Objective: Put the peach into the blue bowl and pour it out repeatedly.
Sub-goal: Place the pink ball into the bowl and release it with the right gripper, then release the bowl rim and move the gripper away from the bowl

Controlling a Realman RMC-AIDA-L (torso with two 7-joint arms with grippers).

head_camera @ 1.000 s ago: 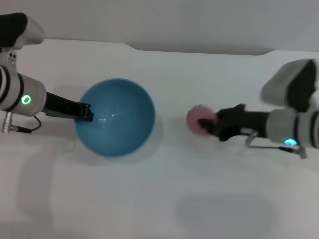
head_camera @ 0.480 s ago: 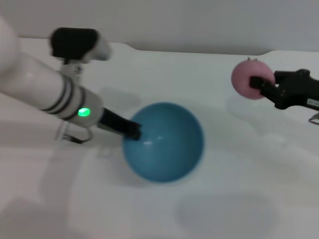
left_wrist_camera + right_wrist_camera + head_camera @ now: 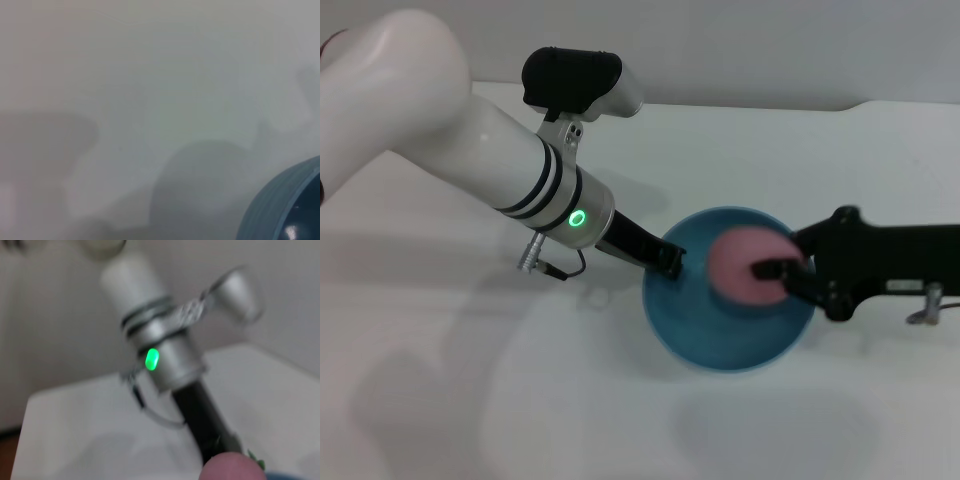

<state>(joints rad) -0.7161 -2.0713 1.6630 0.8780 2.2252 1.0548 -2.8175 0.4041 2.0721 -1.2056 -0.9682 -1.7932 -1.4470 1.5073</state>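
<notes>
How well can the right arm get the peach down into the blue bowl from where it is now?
Probably well: the right gripper holds the peach directly over the blue bowl, with nothing seen between them.

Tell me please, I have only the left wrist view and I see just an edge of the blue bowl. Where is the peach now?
Observer: In the head view the peach is over the opening of the blue bowl.
Operator: Is it released already?
Observer: No. The right claw is shut on it, reaching in from the robot's right.
Operator: And the left claw, what does it do?
Observer: The left claw grips the bowl's rim on the robot's left side.
</notes>
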